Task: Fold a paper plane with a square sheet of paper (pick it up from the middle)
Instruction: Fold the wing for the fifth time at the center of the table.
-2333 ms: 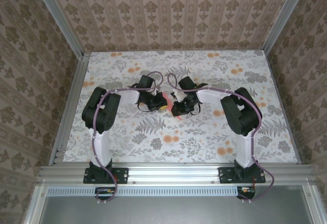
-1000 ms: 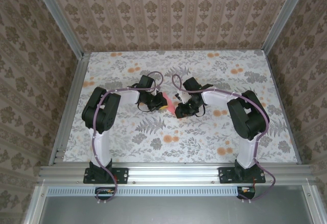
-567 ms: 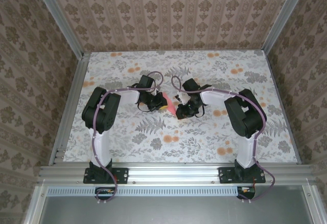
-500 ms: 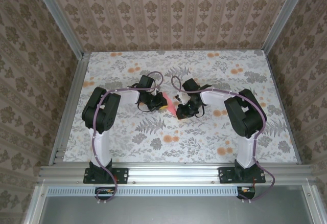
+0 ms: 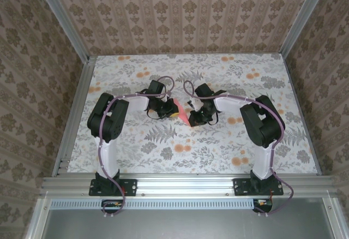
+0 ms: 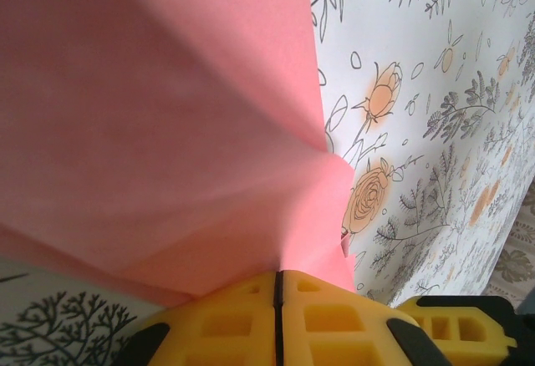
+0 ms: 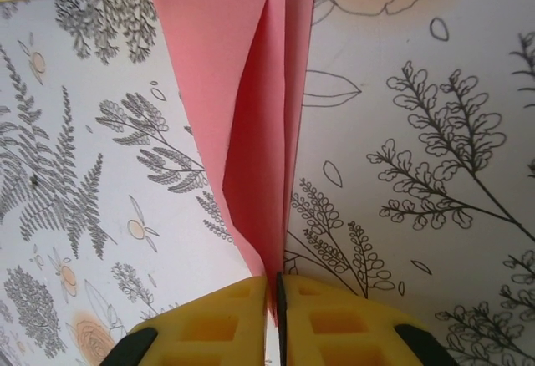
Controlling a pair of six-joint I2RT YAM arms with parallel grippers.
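The left gripper (image 6: 277,281) pinches the folded pink paper (image 6: 150,115) from 9 o'clock; the right gripper (image 7: 273,287) pinches it from 3 o'clock.

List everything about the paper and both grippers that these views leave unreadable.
Top external: the paper is a tiny pink sliver; its folds are too small to read.
Left wrist: the paper's outline is cut off by the top and left edges; the left gripper hides the pinched edge.
Right wrist: the paper runs off the top edge; the right gripper covers its lower tip.
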